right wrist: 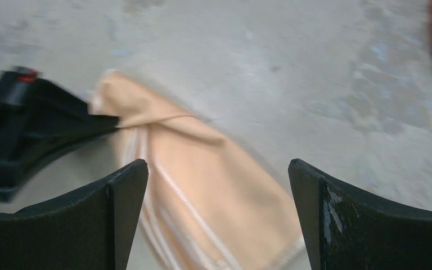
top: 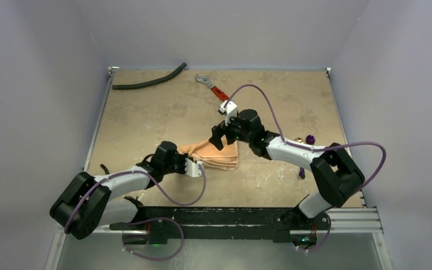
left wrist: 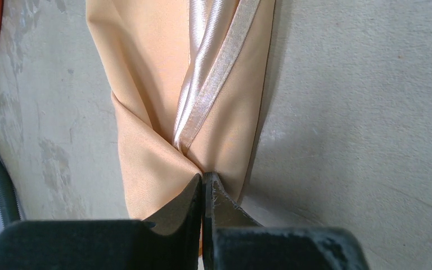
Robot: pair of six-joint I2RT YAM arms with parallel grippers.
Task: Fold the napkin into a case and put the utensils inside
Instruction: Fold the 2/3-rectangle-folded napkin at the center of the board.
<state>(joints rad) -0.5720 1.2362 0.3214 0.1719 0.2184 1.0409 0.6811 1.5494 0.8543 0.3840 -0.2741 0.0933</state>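
Napkin (top: 219,157) lies part-folded at the middle of the counter (top: 163,112), left jaws clamped on its gathered corner, right jaws wide apart above it holding nothing; risk: lacking a second hold, any left-arm pull could drag the layers open.

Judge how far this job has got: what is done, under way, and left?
Done: the peach-orange cloth napkin looks folded in layers. In hand: the left gripper pinches one corner shut, while the right gripper hovers open above it, holding nothing. Left: the gold and purple utensils lie by the tan table's right edge, outside the cloth.
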